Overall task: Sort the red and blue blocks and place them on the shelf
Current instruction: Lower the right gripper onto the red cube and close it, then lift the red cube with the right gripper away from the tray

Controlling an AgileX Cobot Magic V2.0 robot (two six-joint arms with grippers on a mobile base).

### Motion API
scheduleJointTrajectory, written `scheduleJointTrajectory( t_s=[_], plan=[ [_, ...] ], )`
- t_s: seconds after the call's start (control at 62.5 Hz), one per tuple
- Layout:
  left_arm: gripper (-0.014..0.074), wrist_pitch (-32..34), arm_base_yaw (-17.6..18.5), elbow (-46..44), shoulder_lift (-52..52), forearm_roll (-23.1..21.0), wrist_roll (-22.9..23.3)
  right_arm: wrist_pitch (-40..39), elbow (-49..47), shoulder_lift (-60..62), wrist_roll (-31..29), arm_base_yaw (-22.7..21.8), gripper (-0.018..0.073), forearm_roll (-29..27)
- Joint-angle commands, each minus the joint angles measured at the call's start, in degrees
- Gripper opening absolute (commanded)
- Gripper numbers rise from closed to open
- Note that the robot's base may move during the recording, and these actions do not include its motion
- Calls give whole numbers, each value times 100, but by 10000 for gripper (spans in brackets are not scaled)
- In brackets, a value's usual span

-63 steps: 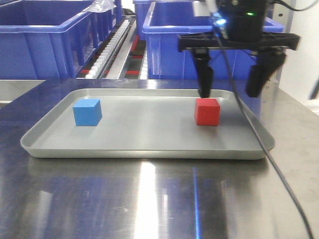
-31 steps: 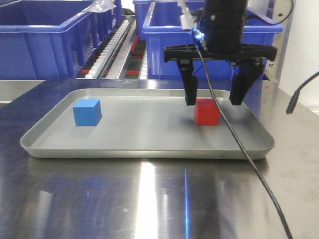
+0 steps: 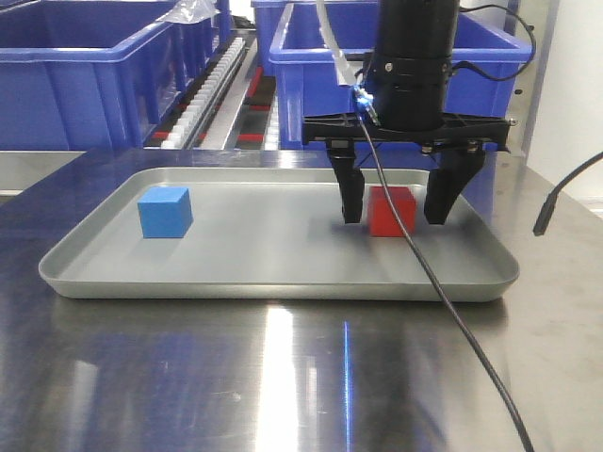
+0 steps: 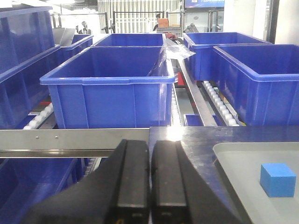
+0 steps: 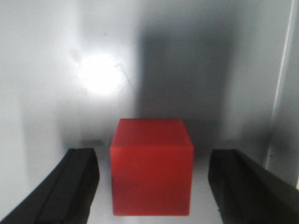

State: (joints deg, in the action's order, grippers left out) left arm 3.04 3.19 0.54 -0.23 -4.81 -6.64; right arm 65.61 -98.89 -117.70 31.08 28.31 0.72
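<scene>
Two blocks sit in the tray [image 3: 283, 288]; the right pincer [image 3: 395, 213] straddles one.
The blue block [image 3: 165, 212] lies at the tray's left, nearest the left pincer [image 4: 150, 149], pressed together off that edge. The red block [image 3: 391, 211] stands at the tray's right, centred between the spread right pincer's fingers [image 3: 351, 200], untouched. The shelf [image 3: 209, 94] and blue bins [image 3: 85, 85] rise behind the tray.

1. Even, bright overhead light — white glare streaks run down the shiny steel tabletop [image 3: 283, 377]
2. Right wrist view: blown-out hotspot on the shallow grey metal tray [image 5: 37, 93], soft dark shadow beside it, lower corners blurred
</scene>
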Motion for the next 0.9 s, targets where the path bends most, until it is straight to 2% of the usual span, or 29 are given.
scheduleJointTrajectory(
  t_s=[0.0,0.128,0.256,0.352,0.496,0.64,0.784,0.88],
  plan=[
    [125,494,21,258,-136,-38,42,-74,-192,344,1,16,552,91],
    [125,494,21,258,-136,-38,42,-74,-192,344,1,16,412,91],
    [125,494,21,258,-136,-38,42,-59,-192,395,1,16,167,91],
    [125,494,21,258,-136,-38,42,-59,-197,479,1,16,30,102],
    [125,494,21,258,-136,-38,42,-66,-197,659,-237,11,51,213],
    [125,494,21,258,-136,-38,42,-119,-125,951,-1142,-64,51,143],
    [125,494,21,258,-136,-38,42,-436,278,1407,-1776,-340,51,-72],
    [125,494,21,258,-136,-38,42,-814,821,1865,-1867,-636,51,-260]
  ],
)
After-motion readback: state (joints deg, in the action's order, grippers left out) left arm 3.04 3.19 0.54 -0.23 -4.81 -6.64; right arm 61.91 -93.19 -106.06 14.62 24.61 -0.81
